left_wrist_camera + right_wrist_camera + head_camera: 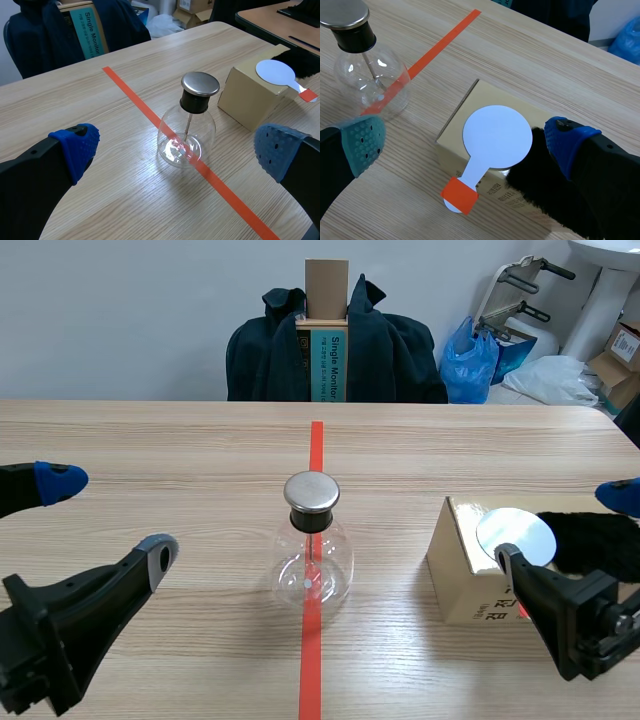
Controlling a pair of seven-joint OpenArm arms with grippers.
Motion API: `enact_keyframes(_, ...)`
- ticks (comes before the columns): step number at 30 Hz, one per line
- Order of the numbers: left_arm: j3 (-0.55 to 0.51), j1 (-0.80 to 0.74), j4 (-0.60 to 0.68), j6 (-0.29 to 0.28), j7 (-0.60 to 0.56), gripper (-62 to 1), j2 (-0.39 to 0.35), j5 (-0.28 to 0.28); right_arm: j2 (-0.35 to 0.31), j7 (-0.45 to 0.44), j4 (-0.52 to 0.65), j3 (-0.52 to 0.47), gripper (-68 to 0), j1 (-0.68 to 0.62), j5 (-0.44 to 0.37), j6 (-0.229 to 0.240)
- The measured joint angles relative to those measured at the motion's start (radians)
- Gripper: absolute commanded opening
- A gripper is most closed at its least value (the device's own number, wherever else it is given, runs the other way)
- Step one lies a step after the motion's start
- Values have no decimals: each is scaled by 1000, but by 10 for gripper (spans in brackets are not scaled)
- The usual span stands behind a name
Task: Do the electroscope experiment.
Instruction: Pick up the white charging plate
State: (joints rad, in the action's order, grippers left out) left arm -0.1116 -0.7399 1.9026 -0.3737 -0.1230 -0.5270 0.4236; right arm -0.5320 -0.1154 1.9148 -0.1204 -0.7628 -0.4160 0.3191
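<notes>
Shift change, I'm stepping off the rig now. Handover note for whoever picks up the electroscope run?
Left gripper: open, holding nothing, high and off to the flask's left.
Right gripper: open, holding nothing, over the box's outer end.
Electroscope flask: upright on the tape line, metal cap on.
White paddle: flat on top of the cardboard box, to the flask's right.
Black fur: beside the paddle, at the box's edge.
Done: nothing that shows; no item is gripped.
Left: probably pick up paddle and fur, rub them, bring the paddle to the cap.
</notes>
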Motion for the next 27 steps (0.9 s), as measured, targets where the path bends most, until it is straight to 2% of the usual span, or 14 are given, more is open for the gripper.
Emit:
enact_keyframes(3, 0, 0, 0, 0, 0, 14, 0, -7, 0, 4, 0, 0, 4, 0, -1, 15)
enact_keyframes(19, 0, 0, 0, 0, 0, 14, 0, -8, 0, 4, 0, 0, 4, 0, 0, 15)
enact_keyframes(23, 0, 0, 0, 0, 0, 14, 0, -8, 0, -3, 0, 0, 4, 0, 101, 15)
enact_keyframes(27, 0, 0, 0, 0, 0, 14, 0, -8, 0, -23, 37, 0, 4, -2, 286, 15)
